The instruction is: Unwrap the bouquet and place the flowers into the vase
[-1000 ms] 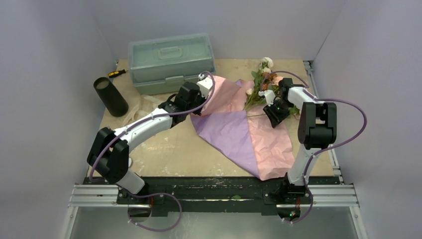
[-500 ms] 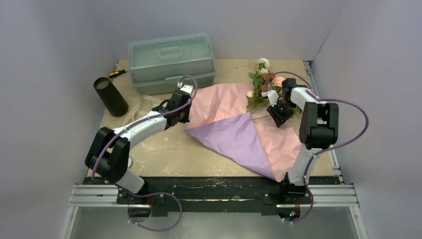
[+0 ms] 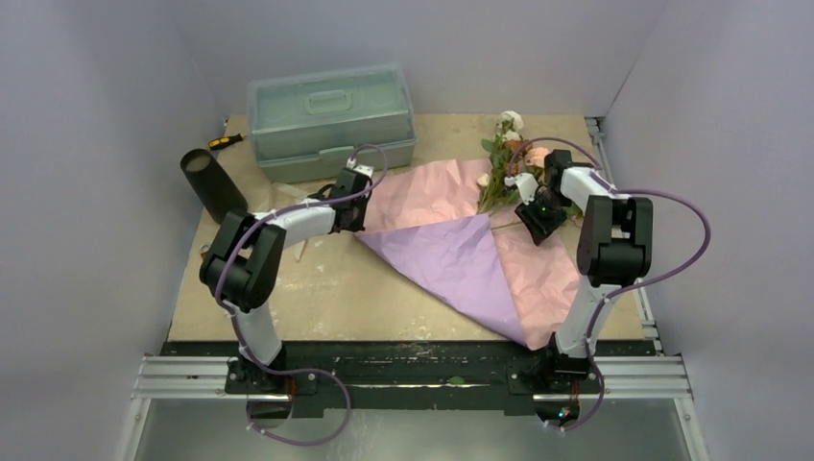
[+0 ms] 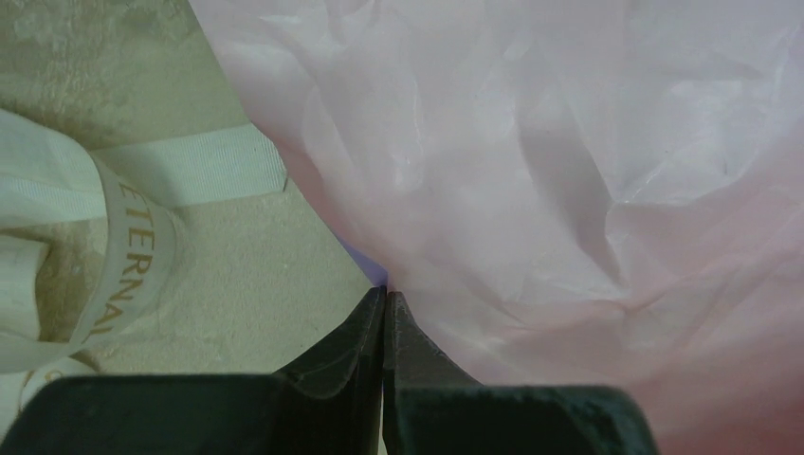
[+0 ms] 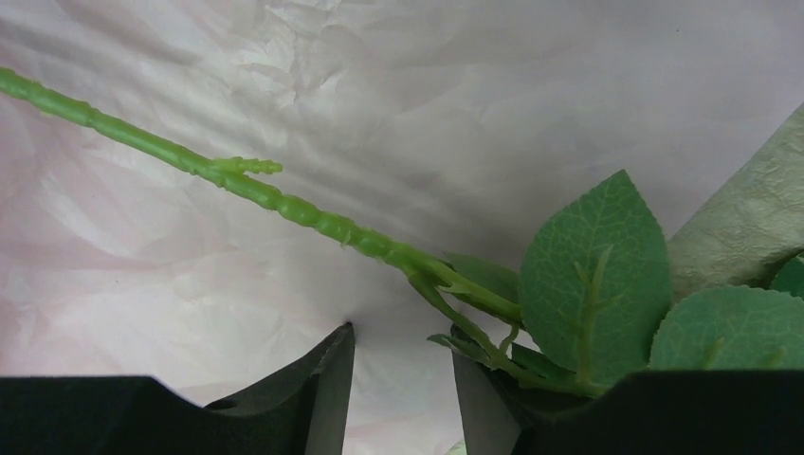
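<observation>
The left pincer (image 3: pixel 351 207), clamped on the wrapping paper (image 3: pixel 451 254), has dragged its corner leftward, spreading the sheet flatter on the surface; its elbow folded back.

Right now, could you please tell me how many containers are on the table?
2: the green toolbox at the far left, and the black vase nearer, by the left edge. The paper might hide others.

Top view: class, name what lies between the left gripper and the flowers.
Pink wrapping paper spans from left gripper to flowers, shown in the top view.
</observation>
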